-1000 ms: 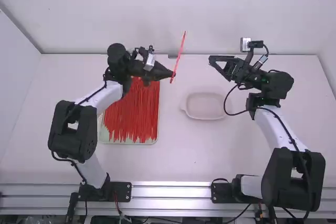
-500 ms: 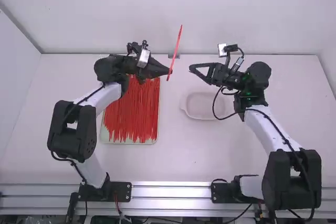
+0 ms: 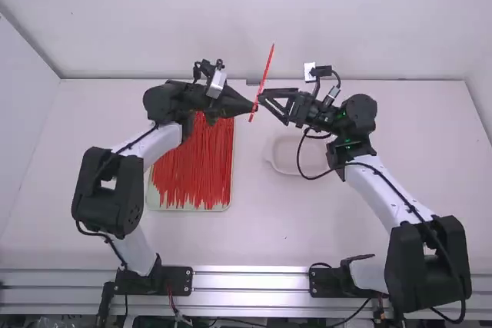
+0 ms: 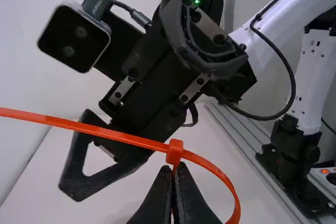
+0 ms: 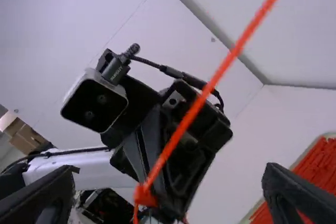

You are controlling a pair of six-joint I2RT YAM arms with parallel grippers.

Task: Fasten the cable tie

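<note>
You have one red cable tie (image 3: 263, 78) up in the air over the far middle of the table. The left gripper (image 3: 247, 107) pinches it just below its square head (image 4: 175, 151), with both fingers (image 4: 160, 198) pressed together on the strap. From that grip the strap slants up toward 1 o'clock in the high view.

Your right gripper (image 3: 269, 107) sits just at 3 o'clock of the grip. Its two fingers (image 5: 39, 195) are spread wide and hold nothing, and the tie stands in the gap between them, clear of both.

At 7 o'clock of the held tie, one heap of red cable ties (image 3: 196, 163) lies on a pale mat (image 3: 188, 207). At 4 o'clock, one white dish (image 3: 288, 160) sits partly under the right arm on the white table (image 3: 307, 213).
</note>
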